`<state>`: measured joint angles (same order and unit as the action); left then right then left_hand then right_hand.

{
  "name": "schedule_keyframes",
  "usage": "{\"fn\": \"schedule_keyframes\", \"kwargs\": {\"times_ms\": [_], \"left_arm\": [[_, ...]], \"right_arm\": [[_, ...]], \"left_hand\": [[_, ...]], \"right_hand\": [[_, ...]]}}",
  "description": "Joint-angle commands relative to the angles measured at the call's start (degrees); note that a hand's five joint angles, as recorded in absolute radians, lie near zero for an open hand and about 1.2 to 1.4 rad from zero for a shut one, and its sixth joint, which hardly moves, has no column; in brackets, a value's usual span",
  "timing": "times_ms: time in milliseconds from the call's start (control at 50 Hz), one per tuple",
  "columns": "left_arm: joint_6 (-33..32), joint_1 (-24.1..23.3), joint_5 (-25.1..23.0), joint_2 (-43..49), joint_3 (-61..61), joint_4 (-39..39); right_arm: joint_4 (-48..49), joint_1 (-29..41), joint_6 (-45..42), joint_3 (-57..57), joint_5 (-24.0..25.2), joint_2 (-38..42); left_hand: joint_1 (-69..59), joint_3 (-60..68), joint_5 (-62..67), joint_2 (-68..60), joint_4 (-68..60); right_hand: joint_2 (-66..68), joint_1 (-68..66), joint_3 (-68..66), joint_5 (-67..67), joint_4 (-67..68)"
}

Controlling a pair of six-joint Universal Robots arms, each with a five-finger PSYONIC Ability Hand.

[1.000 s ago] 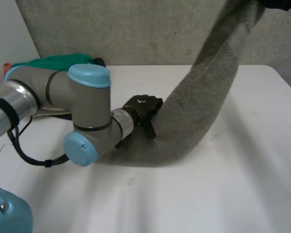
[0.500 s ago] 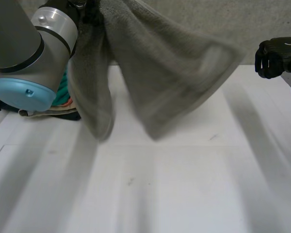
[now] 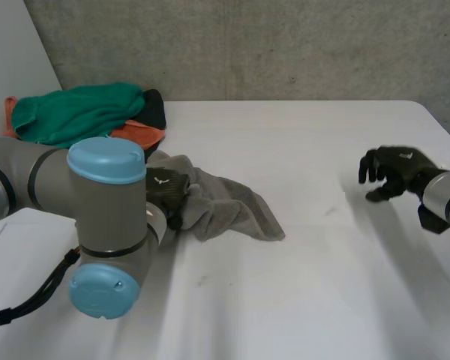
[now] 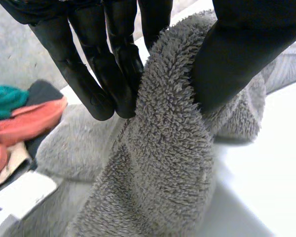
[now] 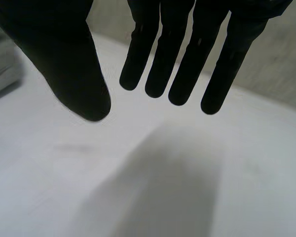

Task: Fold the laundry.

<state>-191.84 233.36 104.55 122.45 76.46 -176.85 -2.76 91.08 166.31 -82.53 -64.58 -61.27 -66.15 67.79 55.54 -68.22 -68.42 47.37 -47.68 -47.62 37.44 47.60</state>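
Well, in the head view your left hand (image 3: 167, 192) was pinching the grey towel (image 3: 229, 212). The towel lay in a crumpled heap on the white bench (image 3: 300, 300), near the pile of clothes (image 3: 82, 112). Your right hand (image 3: 394, 171) hung well apart from the towel, fingers loose, holding nothing. With one hand on a bunched-up towel, you could have folded lumps into it or dragged it into the pile.

In the left wrist view the towel (image 4: 167, 163) looked thick, soft and loopy. A fat ridge of it was squeezed between the thumb (image 4: 246, 54) and the fingers (image 4: 116, 74). Cloth that squashy could have slipped out of the pinch if you pulled fast.

In the right wrist view the right hand (image 5: 197, 44) was spread open above the smooth bench, with a bit of towel off beside its thumb. An edge and a corner showed in the head view, but a quick grab might have caught the wrong part.
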Motion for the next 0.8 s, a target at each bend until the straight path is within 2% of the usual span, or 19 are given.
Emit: {"fn": "schedule_keyframes", "kwargs": {"times_ms": [20, 120, 220, 440, 480, 520, 540, 620, 660, 720, 740, 780, 800], "left_arm": [[0.15, 0.96, 0.04, -8.71, 0.89, 1.77], [-0.02, 1.57, -2.24, -13.98, 0.36, 2.47], [-0.20, 1.31, -3.39, -17.94, -1.04, 3.70], [-0.72, 0.96, -4.18, -20.67, -2.54, 6.34], [-0.64, 1.05, -4.18, -21.37, -2.36, 6.43], [-0.64, 1.14, -4.18, -21.46, -2.01, 6.43], [-0.72, 1.31, -4.18, -21.46, -1.58, 6.34], [-0.90, 2.10, -4.18, -20.76, -0.26, 6.43], [-1.25, 2.98, -4.36, -19.45, 0.27, 6.52], [-1.69, 3.68, -5.32, -16.90, 0.97, 7.13], [-1.78, 3.86, -6.11, -15.59, 1.32, 7.91], [-1.95, 4.04, -7.08, -14.26, 1.59, 9.06], [-2.13, 4.39, -7.95, -12.69, 1.33, 10.11]], "right_arm": [[-12.97, 8.05, 6.11, 5.10, -9.33, -0.42], [-16.31, 16.39, 19.63, 7.73, -16.80, -1.83], [-15.44, 25.27, 29.05, 10.10, -21.02, 1.50], [-12.36, 35.66, 34.87, 20.65, -25.33, 14.59], [-12.62, 36.63, 35.48, 23.37, -26.04, 17.50], [-13.32, 36.37, 35.05, 25.40, -27.09, 18.91], [-13.94, 35.58, 34.44, 26.01, -27.79, 18.82], [-15.44, 32.15, 30.31, 24.09, -30.17, 13.13], [-14.83, 29.78, 25.31, 21.02, -29.65, 7.42], [-13.51, 27.05, 14.95, 16.45, -26.84, 1.17], [-13.59, 26.09, 8.13, 14.18, -24.48, -1.28], [-14.55, 25.21, 1.06, 11.79, -22.88, -2.97], [-15.25, 24.59, -5.23, 9.35, -21.92, -4.54]], "left_hand": [[-13.85, 12.21, 14.46, -11.78, -11.58], [-13.85, 12.21, 14.46, -11.78, -11.58], [-13.85, 12.21, 14.46, -11.78, -11.58], [-13.85, 12.21, 14.46, -11.78, -11.58], [-13.85, 12.21, 14.46, -11.78, -11.58], [-13.85, 12.21, 14.46, -11.78, -11.58], [-13.85, 12.21, 14.46, -11.78, -11.58], [-13.85, 12.21, 14.46, -11.78, -11.58], [-13.85, 12.21, 14.46, -11.78, -11.58], [-13.85, 12.21, 14.46, -11.78, -11.58], [-13.85, 12.21, 14.46, -11.78, -11.58], [-13.85, 12.21, 14.46, -11.78, -11.58], [-13.85, 12.21, 14.46, -11.78, -11.58]], "right_hand": [[-10.59, 10.91, 10.84, -10.66, -10.83], [-27.58, 27.90, 27.83, -27.65, -27.81], [-36.85, 37.16, 37.10, -36.92, -37.08], [-34.51, 34.83, 34.77, -34.58, -34.75], [-19.78, 20.10, 20.04, -19.85, -20.02], [21.49, -21.17, -21.24, 21.42, 21.25], [32.52, -32.21, -32.27, 32.45, 32.29], [32.63, -32.32, -32.38, 32.56, 32.40], [32.63, -32.32, -32.38, 32.56, 32.40], [32.63, -32.32, -32.38, 32.56, 32.40], [32.63, -32.32, -32.38, 32.56, 32.40], [32.63, -32.32, -32.38, 32.56, 32.40], [32.63, -32.32, -32.38, 32.56, 32.40]]}}
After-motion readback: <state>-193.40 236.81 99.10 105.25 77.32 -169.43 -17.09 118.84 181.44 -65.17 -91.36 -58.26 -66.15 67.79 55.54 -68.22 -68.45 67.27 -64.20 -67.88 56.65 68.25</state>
